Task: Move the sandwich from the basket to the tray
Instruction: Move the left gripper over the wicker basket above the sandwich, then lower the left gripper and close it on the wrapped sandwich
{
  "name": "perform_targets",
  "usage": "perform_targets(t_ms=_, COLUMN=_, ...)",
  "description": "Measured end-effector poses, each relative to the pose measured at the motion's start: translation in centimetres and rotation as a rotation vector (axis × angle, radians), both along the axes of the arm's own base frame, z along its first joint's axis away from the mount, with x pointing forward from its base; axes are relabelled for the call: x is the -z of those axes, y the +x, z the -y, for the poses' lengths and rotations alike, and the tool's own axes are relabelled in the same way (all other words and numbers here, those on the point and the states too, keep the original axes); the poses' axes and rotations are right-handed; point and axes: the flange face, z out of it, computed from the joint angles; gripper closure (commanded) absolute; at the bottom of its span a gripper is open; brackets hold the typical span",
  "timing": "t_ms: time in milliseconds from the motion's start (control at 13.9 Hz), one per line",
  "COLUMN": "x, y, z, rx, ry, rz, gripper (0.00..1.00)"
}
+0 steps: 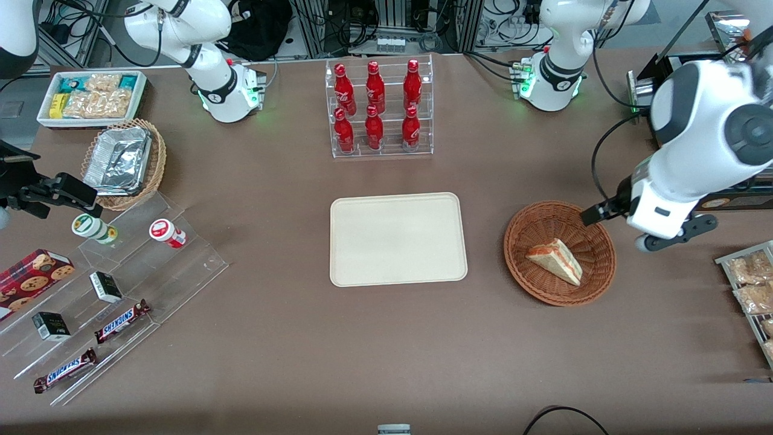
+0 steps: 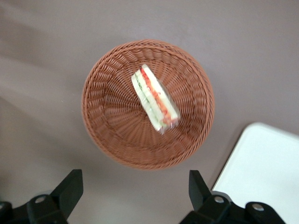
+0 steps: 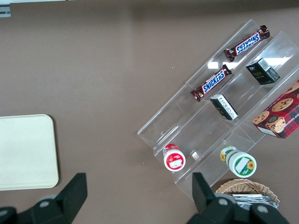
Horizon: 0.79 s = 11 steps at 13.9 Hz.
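Observation:
The sandwich [image 1: 555,260] [image 2: 154,98], a wrapped white-bread wedge with orange-red and green filling, lies in the round reddish-brown wicker basket [image 1: 543,223] [image 2: 112,126]. The cream rectangular tray [image 1: 398,238] [image 2: 266,168] lies flat beside the basket, toward the parked arm's end, with nothing on it. My left gripper [image 1: 670,235] [image 2: 135,179] hangs above the table just outside the basket's rim, on the working arm's side. It is open wide and holds nothing.
A clear rack of red bottles [image 1: 377,109] stands farther from the front camera than the tray. A tray of snack packets [image 1: 752,284] lies at the working arm's end. A clear stepped shelf with snacks [image 1: 115,290] and a tan foil-container basket [image 1: 124,163] sit toward the parked arm's end.

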Motion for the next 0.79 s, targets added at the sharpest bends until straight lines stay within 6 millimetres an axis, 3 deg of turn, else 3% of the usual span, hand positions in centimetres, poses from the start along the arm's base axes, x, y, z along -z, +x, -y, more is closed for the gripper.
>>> perform_targets(t_ms=360, x=6.7, y=-1.1, z=0.0, rx=-0.358, ry=0.016, rz=0.042, gripper=0.00)
perform_targets(t_ms=792, x=11.0, y=-0.5, z=1.0, rx=-0.544, ry=0.016, rz=0.033, gripper=0.00)
